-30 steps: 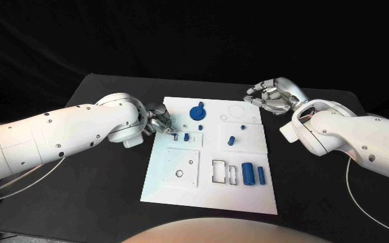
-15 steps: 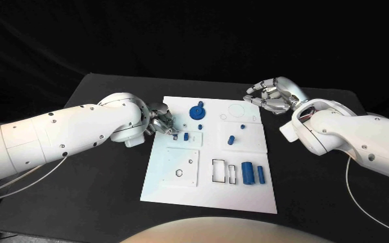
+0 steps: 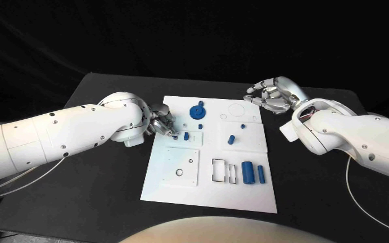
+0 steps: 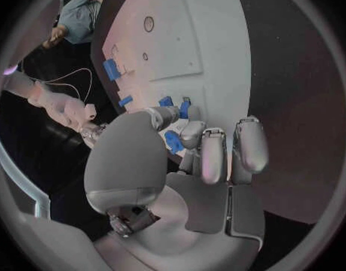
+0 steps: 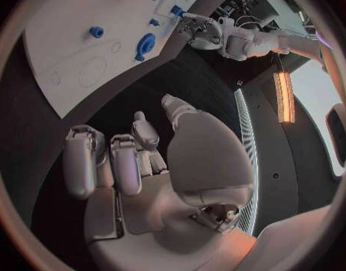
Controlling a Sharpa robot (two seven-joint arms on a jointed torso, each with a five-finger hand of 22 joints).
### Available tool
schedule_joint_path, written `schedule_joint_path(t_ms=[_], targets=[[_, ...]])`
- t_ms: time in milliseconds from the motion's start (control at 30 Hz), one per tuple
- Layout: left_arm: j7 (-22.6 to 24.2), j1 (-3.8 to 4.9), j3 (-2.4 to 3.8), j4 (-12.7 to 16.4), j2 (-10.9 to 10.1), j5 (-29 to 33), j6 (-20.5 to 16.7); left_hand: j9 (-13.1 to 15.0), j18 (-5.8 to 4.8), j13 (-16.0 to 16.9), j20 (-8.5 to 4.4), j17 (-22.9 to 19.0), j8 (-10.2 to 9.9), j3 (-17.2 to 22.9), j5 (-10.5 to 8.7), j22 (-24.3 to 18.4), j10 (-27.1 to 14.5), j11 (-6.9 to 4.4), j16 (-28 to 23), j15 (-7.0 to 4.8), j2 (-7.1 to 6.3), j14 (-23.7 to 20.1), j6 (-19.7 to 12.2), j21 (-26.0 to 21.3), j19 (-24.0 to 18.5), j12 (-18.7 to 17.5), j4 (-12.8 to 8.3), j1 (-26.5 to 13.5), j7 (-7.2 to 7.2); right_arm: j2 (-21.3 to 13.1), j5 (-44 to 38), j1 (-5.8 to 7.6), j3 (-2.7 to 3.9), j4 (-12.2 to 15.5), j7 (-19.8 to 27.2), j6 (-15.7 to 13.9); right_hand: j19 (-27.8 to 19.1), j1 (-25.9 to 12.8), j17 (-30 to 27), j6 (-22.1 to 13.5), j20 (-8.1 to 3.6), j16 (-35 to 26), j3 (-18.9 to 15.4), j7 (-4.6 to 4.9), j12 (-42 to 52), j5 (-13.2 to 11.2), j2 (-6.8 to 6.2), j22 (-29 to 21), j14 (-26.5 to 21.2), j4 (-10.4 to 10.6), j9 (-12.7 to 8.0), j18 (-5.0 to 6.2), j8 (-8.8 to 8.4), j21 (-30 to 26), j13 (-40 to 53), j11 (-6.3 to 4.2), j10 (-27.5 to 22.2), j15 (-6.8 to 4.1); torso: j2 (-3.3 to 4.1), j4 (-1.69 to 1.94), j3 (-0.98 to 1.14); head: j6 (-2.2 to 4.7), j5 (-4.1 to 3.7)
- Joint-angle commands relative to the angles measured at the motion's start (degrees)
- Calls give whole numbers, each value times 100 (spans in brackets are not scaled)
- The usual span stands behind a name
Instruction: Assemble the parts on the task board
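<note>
The white task board [image 3: 212,189] lies mid-table. My left hand [image 3: 162,124] is at its left edge, and thumb and a fingertip [image 4: 189,126] pinch a small blue peg [image 3: 176,137] [image 4: 184,108] that stands on the board. A second peg [image 3: 186,136] [image 4: 166,101] stands right beside it. A blue gear-like part [image 3: 197,112] [image 5: 145,44] sits farther back. A short blue piece [image 3: 231,139] lies mid-board, and two blue cylinders [image 3: 247,173] lie near the front right. My right hand [image 3: 271,95] hovers beyond the board's far right corner, fingers curled in, holding nothing.
The board also has empty outlines: a ring [image 3: 178,172], rectangular slots [image 3: 220,171] and a faint circle [image 3: 236,109]. Black table [image 3: 105,198] surrounds the board on both sides. Thin cables [image 3: 32,178] hang off both arms near the table edges.
My left hand has barely moved at the board's edge, and its fingertips are still at the small blue peg. The right hand has stayed still.
</note>
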Motion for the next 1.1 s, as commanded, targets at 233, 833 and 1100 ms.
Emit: schedule_joint_path(t_ms=[233, 833, 1100], targets=[[-15, -1, -6, 13, 28, -190, 193, 115, -31, -1, -9, 50, 32, 549, -41, 11, 30, -4, 8, -41, 18, 245, 159, 40, 48, 29, -595, 60, -144, 1, -26, -5, 0, 10, 14, 49, -41, 20, 449, 2, -10, -31, -2, -26, -33, 37, 17, 684, 360, 32, 1, 93, 29, -35, -5, -9, -6, -52, 4, -2, 0, -10, -1], [-4, -7, -30, 11, 57, -215, 165, 104, -32, -5, -11, 54, 32, 533, -49, 13, 32, -6, 10, -43, 22, 246, 167, 40, 49, 28, -592, 59, -147, 4, -25, -8, 0, 4, 19, 49, -37, 18, 454, 9, -12, -31, -8, -28, -24, 43, 20, 687, 362, 52, 3, 92, 36, -34, 6, -10, 8, -53, -1, 2, -1, -29, -8], [-5, -9, -33, 7, 62, -207, 183, 93, -34, 18, -13, 54, 33, 520, -56, 24, 45, -9, 10, -44, 29, 247, 175, 45, 57, 40, -589, 59, -149, 4, -25, -16, 0, 1, 21, 50, -37, 18, 454, 9, -12, -31, -8, -28, -24, 43, 20, 687, 362, 52, 3, 92, 36, -34, 6, -10, 8, -53, -4, 0, -1, -31, -9]])
